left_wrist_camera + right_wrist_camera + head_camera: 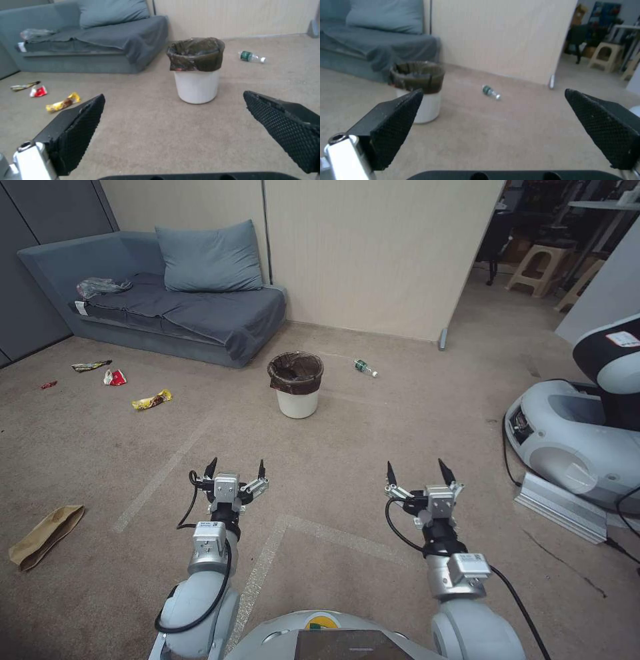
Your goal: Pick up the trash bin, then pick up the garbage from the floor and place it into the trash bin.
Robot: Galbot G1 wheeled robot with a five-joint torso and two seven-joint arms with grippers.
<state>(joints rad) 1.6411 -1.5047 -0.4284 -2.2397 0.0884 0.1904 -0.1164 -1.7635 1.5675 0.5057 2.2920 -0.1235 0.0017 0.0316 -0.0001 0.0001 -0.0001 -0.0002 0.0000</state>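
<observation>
Head view, bin: the trash bin [296, 385] stands upright on the carpet [373, 447], far ahead and midway between the two arms, its dark bag folded over the rim.
Head view, litter: a small bottle [364, 368] lies just right of the bin; a yellow wrapper [151, 400], a red-white wrapper [115, 377], a darker wrapper [91, 366] and a tiny red scrap [48, 385] lie scattered to the far left, in front of the grey sofa [173, 307]; a flat brown paper bag [45, 535] lies near, at the left edge.
Head view, grippers: the left gripper [235, 469] and the right gripper [418, 472] are held out over bare carpet, well short of the bin, fingers spread wide, nothing between them.
Head view, other: another robot's white base [573, 443] sits at the right.
Left wrist view: the left gripper [173, 100] frames the bin [196, 85] between its parted pads [80, 130], empty; the bottle [251, 56] lies beyond on the right, the yellow wrapper [62, 104] and red-white wrapper [38, 91] on the left.
Right wrist view: the right gripper [493, 96] is likewise wide apart and empty; the bin [418, 90] shows behind its left pad, the bottle [490, 92] farther off near the wall panel [500, 37]. What seems to be some dark debris sits inside the bag, though I cannot tell for sure.
</observation>
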